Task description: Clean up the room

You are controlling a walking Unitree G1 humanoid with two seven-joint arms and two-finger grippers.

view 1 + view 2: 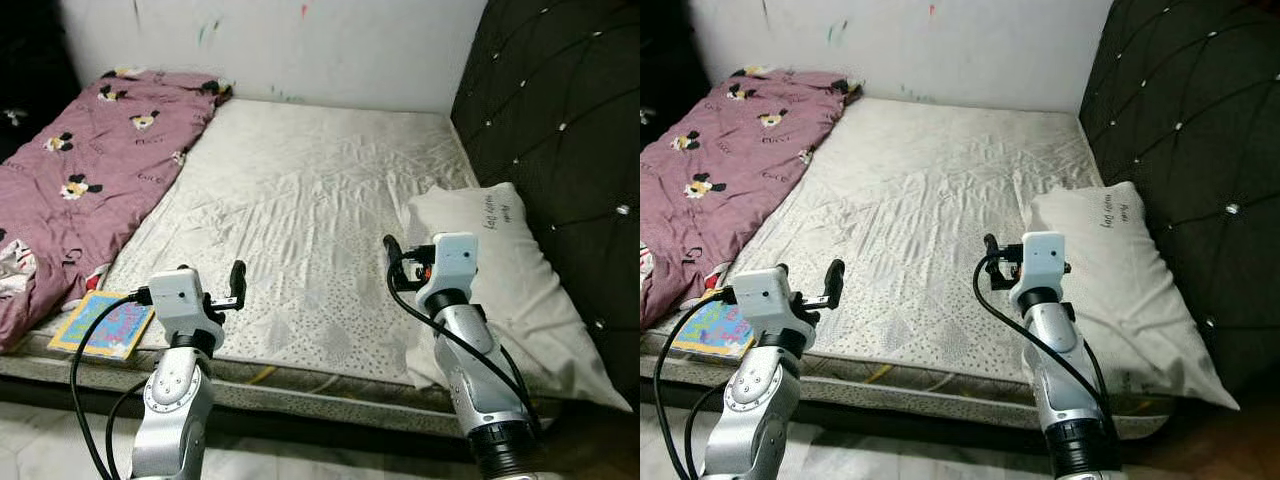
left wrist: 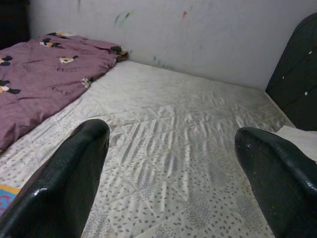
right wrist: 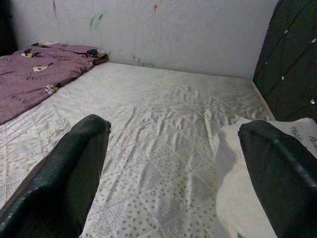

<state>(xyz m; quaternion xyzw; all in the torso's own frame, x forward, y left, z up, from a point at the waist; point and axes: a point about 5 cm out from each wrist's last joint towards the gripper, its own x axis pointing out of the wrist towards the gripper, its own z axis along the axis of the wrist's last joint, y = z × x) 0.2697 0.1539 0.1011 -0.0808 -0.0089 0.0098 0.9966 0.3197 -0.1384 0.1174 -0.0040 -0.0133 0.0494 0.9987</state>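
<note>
- While both arms are raised over the near edge of the bed (image 1: 300, 200), nothing is held: the left hand (image 1: 230, 290) sits in the lower left of the left eye view and the right hand (image 1: 400, 262) in the lower middle right.
- Seen from each wrist view, the two black fingers (image 2: 64, 178) of the left hand stand well apart with bare mattress between them, and the right hand's fingers (image 3: 59, 173) are likewise spread and empty.
- Across the upper left of the frame lies the maroon blanket (image 1: 80, 170), rumpled and bunched along the bed's left side, with its near end sagging over the edge.
- At the lower left, just beside the blanket's near end, a colourful book (image 1: 105, 325) lies flat on the mattress corner, close to the left hand.
- On the right of the frame the white pillow (image 1: 500, 270) lies against the dark padded headboard (image 1: 560, 130), its near end overhanging the mattress edge; the right hand hovers just by its inner side.
- As a judgement, the tidying looks barely begun: the blanket is unfolded, the book is not put away, and the pillow sits askew.
- Most of the work is left, and either the book or the pillow is within easy reach as a first item.
</note>
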